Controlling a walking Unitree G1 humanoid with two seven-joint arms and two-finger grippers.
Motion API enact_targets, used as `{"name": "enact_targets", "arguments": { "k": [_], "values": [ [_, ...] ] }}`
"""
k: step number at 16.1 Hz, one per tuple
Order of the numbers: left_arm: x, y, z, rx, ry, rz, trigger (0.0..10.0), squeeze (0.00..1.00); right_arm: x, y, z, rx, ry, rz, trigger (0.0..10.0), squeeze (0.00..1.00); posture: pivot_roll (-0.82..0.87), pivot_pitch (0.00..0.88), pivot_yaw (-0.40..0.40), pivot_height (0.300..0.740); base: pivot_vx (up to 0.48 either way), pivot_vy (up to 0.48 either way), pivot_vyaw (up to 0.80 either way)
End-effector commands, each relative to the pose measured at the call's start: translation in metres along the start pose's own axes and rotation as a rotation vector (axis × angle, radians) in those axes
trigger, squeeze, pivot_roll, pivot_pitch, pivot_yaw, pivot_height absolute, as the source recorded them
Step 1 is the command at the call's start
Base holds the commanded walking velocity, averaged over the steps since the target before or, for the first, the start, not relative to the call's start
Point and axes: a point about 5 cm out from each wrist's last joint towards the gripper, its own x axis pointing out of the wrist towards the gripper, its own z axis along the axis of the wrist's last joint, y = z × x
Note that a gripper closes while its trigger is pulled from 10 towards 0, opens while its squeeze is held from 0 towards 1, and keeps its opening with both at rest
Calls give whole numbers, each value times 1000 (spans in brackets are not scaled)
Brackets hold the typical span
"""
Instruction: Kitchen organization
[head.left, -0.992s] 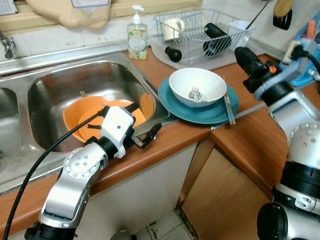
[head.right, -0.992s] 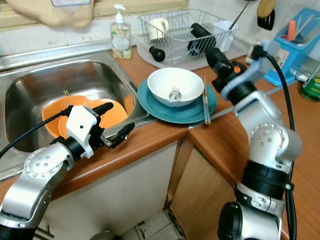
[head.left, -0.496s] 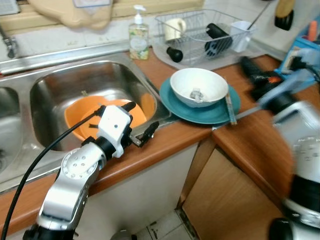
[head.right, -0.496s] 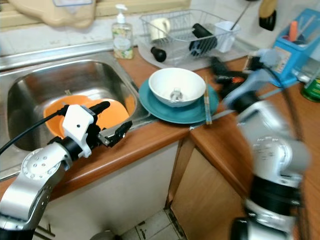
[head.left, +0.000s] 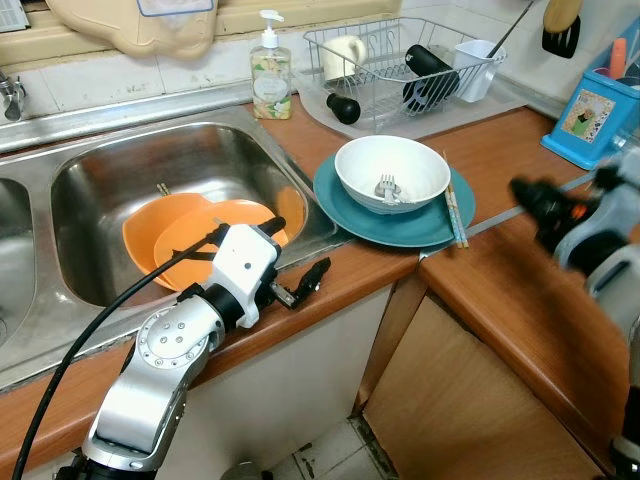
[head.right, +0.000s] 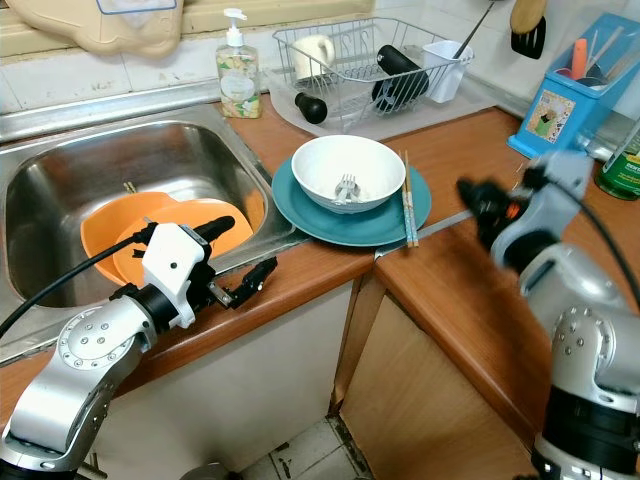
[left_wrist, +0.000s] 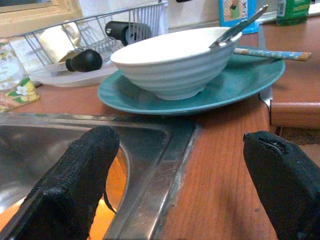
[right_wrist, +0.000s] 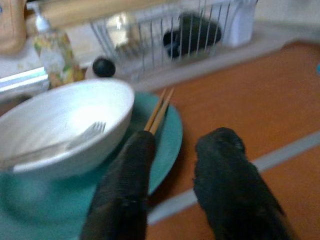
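Observation:
A white bowl (head.left: 392, 170) with a fork (head.left: 386, 186) in it sits on a teal plate (head.left: 345, 205) on the wooden counter. A pair of chopsticks (head.left: 452, 208) lies across the plate's right rim. An orange bowl and an orange plate lie in the steel sink (head.left: 150, 165). My left gripper (head.left: 297, 250) hovers open and empty over the sink's front right corner, pointing at the plate (left_wrist: 240, 80). To the right of the plate, my right gripper (head.right: 478, 203) is blurred, low over the counter. Its fingers (right_wrist: 125, 195) stand a little apart with nothing between them, aimed at the chopsticks (right_wrist: 157, 107).
Behind the plate is a wire dish rack (head.left: 400, 60) holding a cup and dark items. A soap bottle (head.left: 271, 68) stands at the sink's back corner. A blue utensil holder (head.left: 595, 105) and a green can (head.right: 622, 165) are at the far right. The counter turns a corner here.
My right gripper has drawn back from beside the dish rack to a lower spot right of the plate. The left gripper has shifted slightly toward the counter's front edge.

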Motion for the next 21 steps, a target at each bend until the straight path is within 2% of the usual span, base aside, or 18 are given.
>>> {"name": "enact_targets", "arguments": {
  "k": [1,6,12,13,17,21],
  "values": [
    [-1,-1,2,15,0,-9,10000,0,-2,8,0,0,9,46,10000,1000,-35,0,4,740,0,0,0],
    [-1,-3,1,18,6,-11,10000,0,-11,21,-19,5,27,177,10000,1000,-39,0,8,740,0,0,0],
    [1,-4,2,26,3,-17,10000,0,-12,25,-19,-114,95,97,10000,1000,-40,0,7,740,0,0,0],
    [1,-5,1,30,4,-20,10000,0,-11,22,-21,-136,132,28,10000,0,-39,0,5,740,0,0,0],
    [1,-5,1,31,2,-23,10000,0,-9,20,-25,-144,199,-51,10000,0,-38,0,9,740,0,0,0],
    [2,-4,2,34,0,-26,10000,0,-5,27,-23,-124,204,-32,10000,0,-36,0,8,740,0,0,0]
  ]
}}
